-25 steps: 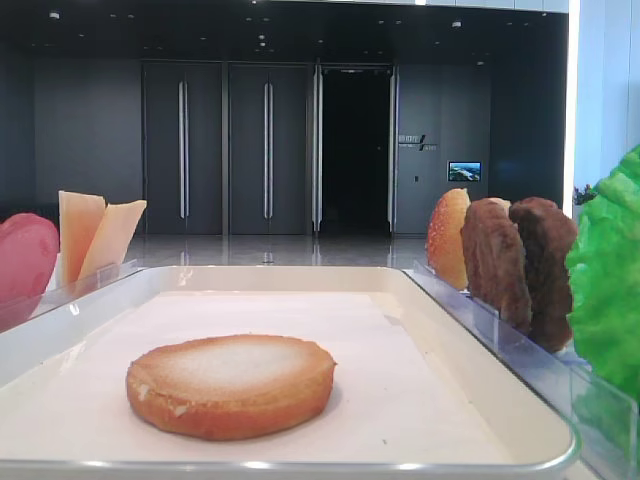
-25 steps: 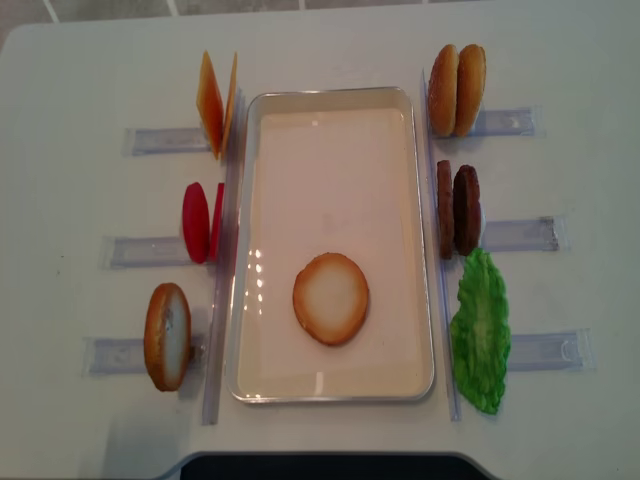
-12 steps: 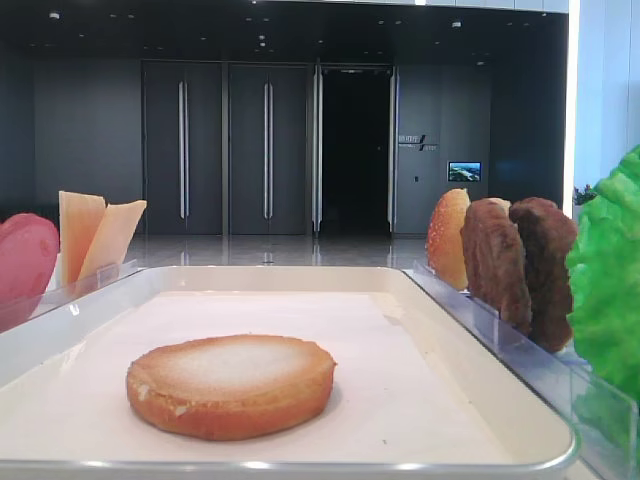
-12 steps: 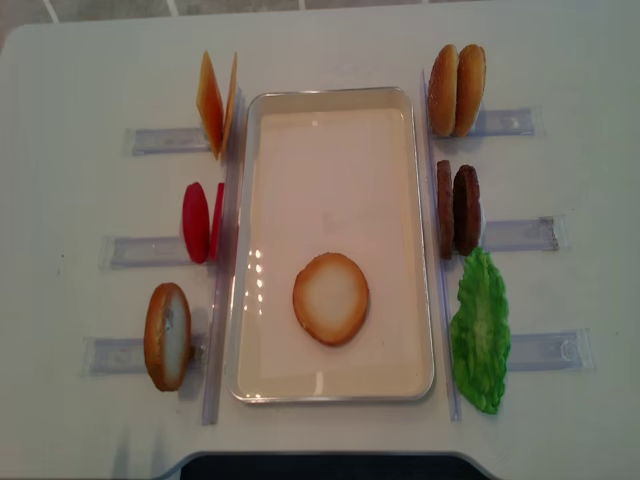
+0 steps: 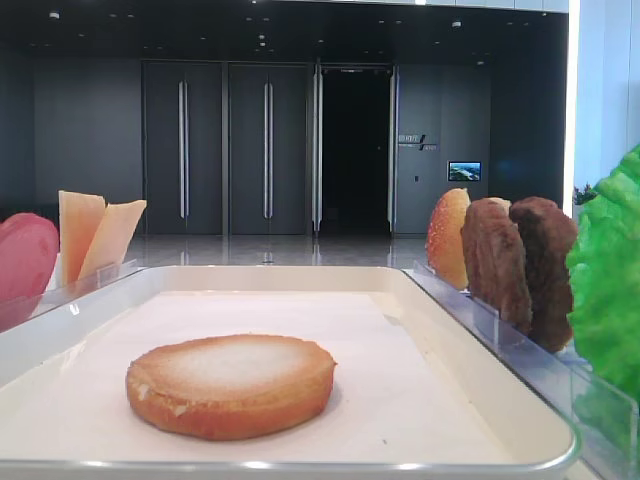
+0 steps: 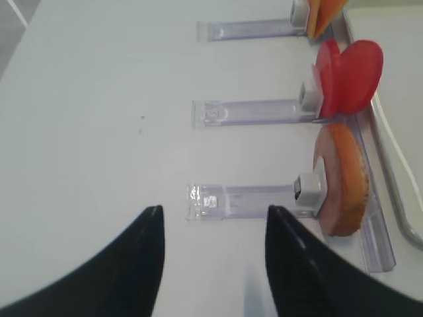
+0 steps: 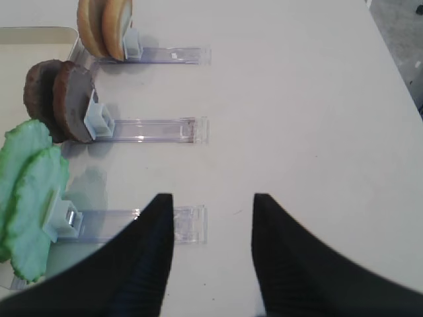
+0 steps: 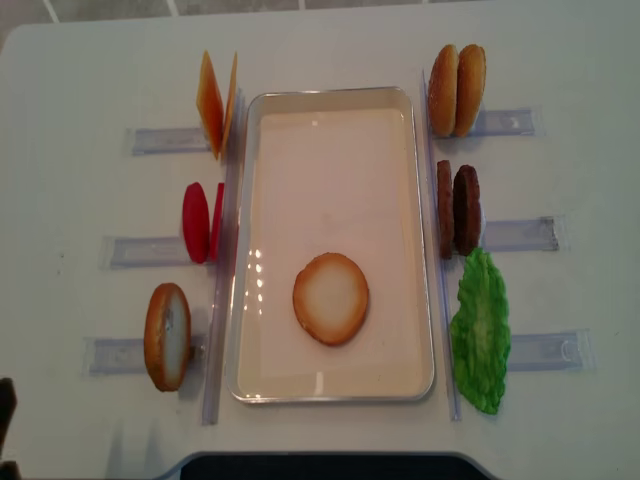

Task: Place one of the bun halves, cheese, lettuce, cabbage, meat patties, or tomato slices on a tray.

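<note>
One bun half [image 8: 331,298] lies flat, pale face up, on the white tray [image 8: 340,96]. Another bun half [image 6: 342,178] stands in a clear holder left of the tray, near my open, empty left gripper [image 6: 213,210]. Tomato slices [image 6: 349,78] and cheese [image 8: 216,104] stand further back on that side. My right gripper [image 7: 212,198] hovers open and empty over bare table. To its left are the lettuce [image 7: 30,198], the meat patties [image 7: 59,99] and two upright bun halves [image 7: 104,26]. No cabbage is in view.
Clear plastic holders [image 8: 520,235] stick out from both long sides of the tray. The tabletop runs on below the tray. Bare white tabletop lies beyond the holders' outer ends.
A dark piece of the left arm has come into the overhead view at its lower left edge. The food and the tray have not moved.
</note>
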Robot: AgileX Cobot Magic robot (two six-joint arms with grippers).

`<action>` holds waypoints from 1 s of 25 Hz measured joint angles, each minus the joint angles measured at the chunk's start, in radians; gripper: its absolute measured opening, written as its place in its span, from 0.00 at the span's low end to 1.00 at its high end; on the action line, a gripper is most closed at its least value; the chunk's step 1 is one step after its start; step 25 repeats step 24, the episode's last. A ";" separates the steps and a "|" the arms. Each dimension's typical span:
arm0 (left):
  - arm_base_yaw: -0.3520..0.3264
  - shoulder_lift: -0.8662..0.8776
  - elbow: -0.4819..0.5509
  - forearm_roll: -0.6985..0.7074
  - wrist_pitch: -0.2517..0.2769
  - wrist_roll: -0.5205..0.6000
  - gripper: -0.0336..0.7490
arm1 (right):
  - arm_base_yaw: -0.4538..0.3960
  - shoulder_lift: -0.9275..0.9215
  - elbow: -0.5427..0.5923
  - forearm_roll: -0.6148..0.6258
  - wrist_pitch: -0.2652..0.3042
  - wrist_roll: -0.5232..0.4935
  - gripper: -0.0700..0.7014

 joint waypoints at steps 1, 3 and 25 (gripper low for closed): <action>-0.004 -0.019 0.008 0.000 -0.002 0.000 0.53 | 0.000 0.000 0.000 0.000 0.000 0.000 0.48; -0.026 -0.055 0.010 0.000 -0.008 0.000 0.53 | 0.000 0.000 0.000 0.000 0.000 0.000 0.48; -0.053 -0.064 0.010 0.000 -0.013 -0.026 0.53 | 0.000 0.000 0.000 -0.011 0.000 0.000 0.48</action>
